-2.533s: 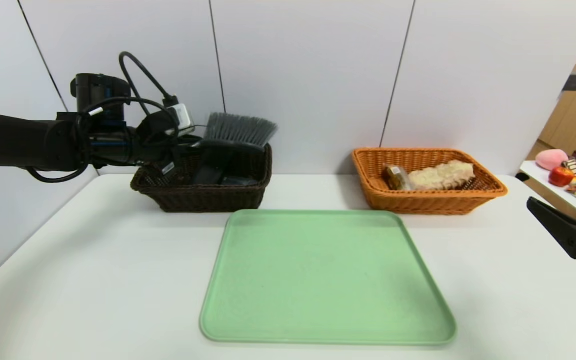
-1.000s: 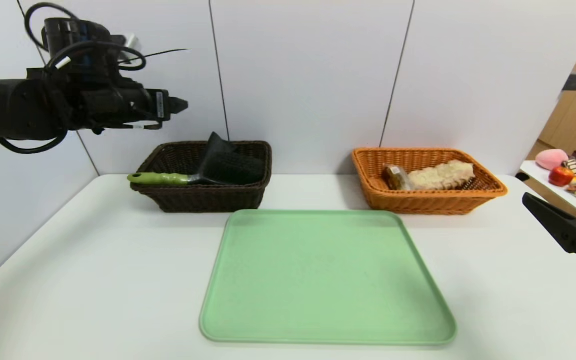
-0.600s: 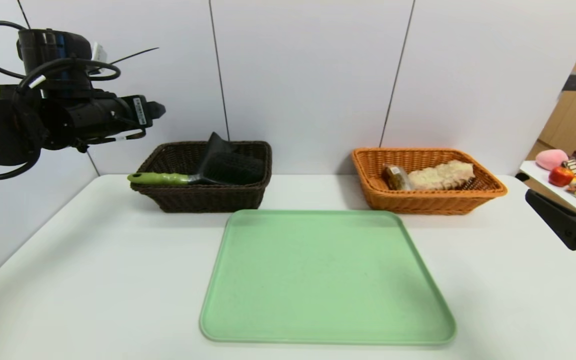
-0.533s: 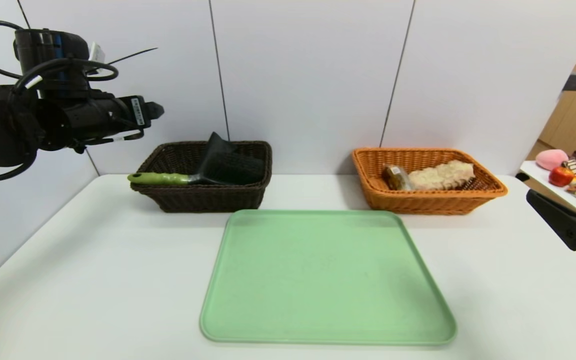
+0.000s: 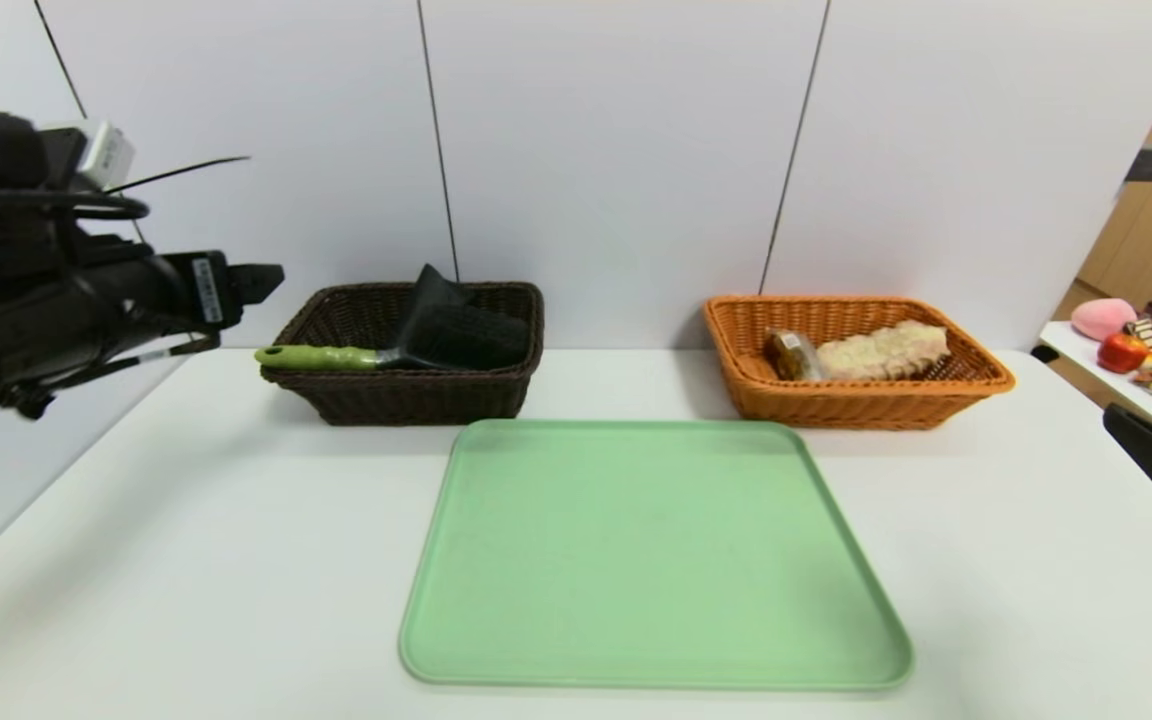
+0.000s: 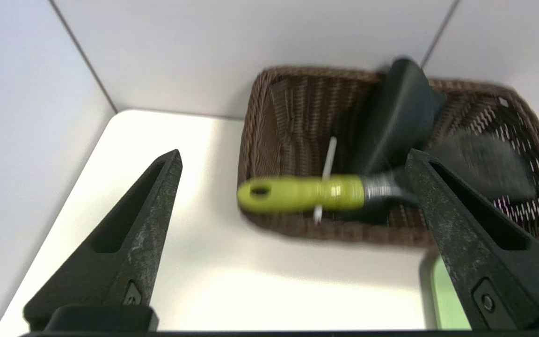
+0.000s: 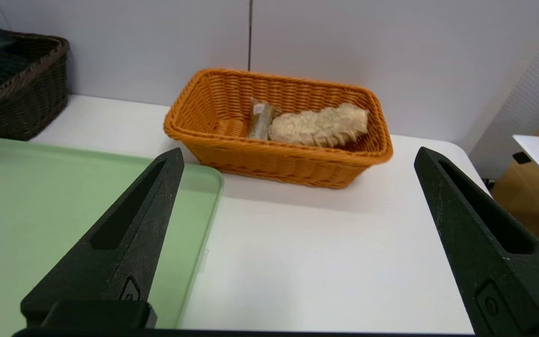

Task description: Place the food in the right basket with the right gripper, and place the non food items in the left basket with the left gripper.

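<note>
The dark brown left basket [image 5: 406, 395] holds a brush with a green handle [image 5: 316, 357] that sticks out over its left rim; the brush also shows in the left wrist view [image 6: 307, 193]. The orange right basket [image 5: 856, 400] holds a pale bread-like food [image 5: 884, 350] and a small wrapped snack [image 5: 789, 353]. My left gripper [image 5: 261, 280] hangs open and empty in the air, left of the brown basket. My right gripper [image 7: 297, 164] is open and empty at the table's right edge, in front of the orange basket [image 7: 279, 159].
A bare green tray [image 5: 651, 550] lies in the middle of the white table [image 5: 186, 560]. A side table [image 5: 1151, 390] at the far right carries toy fruit and packets. A wall stands close behind both baskets.
The left gripper let the brush go into the brown basket, rose, then drew back to the left and down. The right gripper slid slightly right, toward the view's edge.
</note>
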Tool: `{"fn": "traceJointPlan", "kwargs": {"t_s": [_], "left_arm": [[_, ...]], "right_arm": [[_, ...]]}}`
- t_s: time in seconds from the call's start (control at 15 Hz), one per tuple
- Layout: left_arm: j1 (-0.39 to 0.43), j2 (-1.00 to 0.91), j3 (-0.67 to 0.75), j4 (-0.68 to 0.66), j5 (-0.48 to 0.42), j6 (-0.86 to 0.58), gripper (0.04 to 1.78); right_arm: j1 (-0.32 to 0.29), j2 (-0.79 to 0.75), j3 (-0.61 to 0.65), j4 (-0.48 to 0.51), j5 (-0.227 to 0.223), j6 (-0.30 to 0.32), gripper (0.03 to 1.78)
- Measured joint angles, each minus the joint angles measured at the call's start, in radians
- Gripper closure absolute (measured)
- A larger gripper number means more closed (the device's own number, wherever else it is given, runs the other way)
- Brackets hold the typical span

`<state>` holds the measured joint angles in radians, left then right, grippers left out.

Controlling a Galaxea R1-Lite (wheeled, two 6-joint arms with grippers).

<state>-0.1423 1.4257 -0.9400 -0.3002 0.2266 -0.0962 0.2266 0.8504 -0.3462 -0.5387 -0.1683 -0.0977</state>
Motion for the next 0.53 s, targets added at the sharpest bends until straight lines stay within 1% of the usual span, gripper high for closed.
{"fn": "traceJointPlan", "kwargs": {"t_s": [0.2, 0.27, 0.4, 0.53], "left_arm": [[-0.014, -0.263, 0.296, -0.060, 0.026, 0.037, 0.13], [-0.015, -0.346, 0.376, -0.073, 0.044, 0.049, 0.13], [0.009, -0.495, 0.536, -0.086, 0.072, 0.074, 0.13], [0.043, -0.626, 0.658, -0.093, 0.081, 0.096, 0.13]], "right_arm": [[-0.038, -0.114, 0.032, 0.110, 0.006, 0.003, 0.11], [-0.055, -0.150, 0.044, 0.141, 0.008, 0.004, 0.11], [-0.091, -0.204, 0.068, 0.161, 0.029, 0.005, 0.11], [-0.111, -0.259, 0.099, 0.174, 0.039, 0.005, 0.11]]}}
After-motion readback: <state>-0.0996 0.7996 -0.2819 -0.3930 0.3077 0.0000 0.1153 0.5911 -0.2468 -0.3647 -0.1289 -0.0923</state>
